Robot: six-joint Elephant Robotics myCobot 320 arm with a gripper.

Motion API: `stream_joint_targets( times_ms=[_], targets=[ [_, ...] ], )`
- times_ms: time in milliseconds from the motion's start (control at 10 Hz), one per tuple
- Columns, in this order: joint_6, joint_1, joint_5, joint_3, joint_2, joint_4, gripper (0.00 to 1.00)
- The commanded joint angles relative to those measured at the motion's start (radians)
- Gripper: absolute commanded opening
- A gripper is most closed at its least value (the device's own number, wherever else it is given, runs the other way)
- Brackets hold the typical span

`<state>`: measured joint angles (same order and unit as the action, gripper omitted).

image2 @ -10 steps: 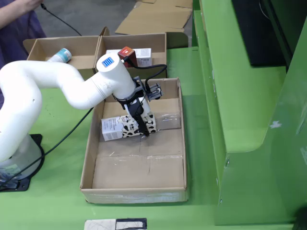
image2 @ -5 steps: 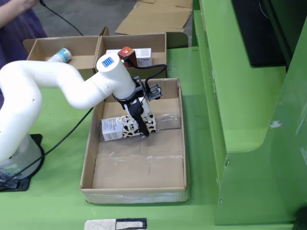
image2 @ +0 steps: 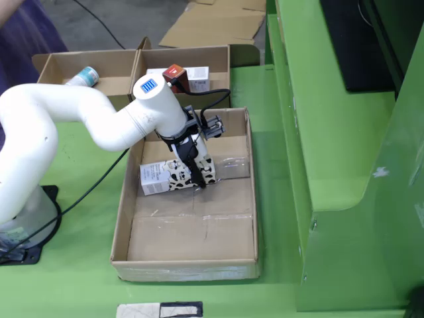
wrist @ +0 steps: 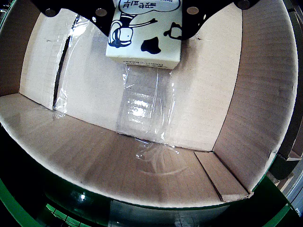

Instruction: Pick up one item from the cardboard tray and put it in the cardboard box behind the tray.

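- Green table (image2: 79, 278) is filling most of the still view, with a green wall-like piece standing on the right side.
- A big cardboard tray (image2: 248, 199) is sitting on the table, open at the top.
- A carton (image2: 173, 175) is lying on its side on the tray floor, in the back half of the tray.
- Its long side is running left to right in the still view, tipped up just a bit toward the right.
- The carton is white with black cow spots, and its left end is looking plain white with small print.
- In the riding view the carton (wrist: 144, 30) is showing at the top edge, with black spots, a cartoon drawing and some writing on it.
- The white robot arm (image2: 73, 112) is bending over the tray from the left.
- The gripper (image2: 192, 165) is pointing down onto the carton, with its black fingers (wrist: 196, 14) sitting on both sides of it and squeezing it.
- The carton is looking like it is resting on the tray floor.
- Shiny clear tape (wrist: 142, 104) is running down the middle of the tray floor in the riding view.
- Behind the tray, a cardboard box (image2: 182, 56) is holding a small white box and a red thing.
- Another box (image2: 59, 66) on the left is holding a bottle (image2: 83, 77).
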<state>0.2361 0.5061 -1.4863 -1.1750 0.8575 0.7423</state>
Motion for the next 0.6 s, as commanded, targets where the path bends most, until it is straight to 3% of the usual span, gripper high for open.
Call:
stream_joint_targets(
  times_ms=[0,200,500],
  targets=[
    [0.036,0.001,0.038,-0.168,-0.315,-0.047,0.0],
    [0.059,0.019,0.058,-0.243,-0.532,-0.149,0.0],
    [0.07,0.05,0.093,-0.219,-0.7,-0.291,0.0]
  ],
)
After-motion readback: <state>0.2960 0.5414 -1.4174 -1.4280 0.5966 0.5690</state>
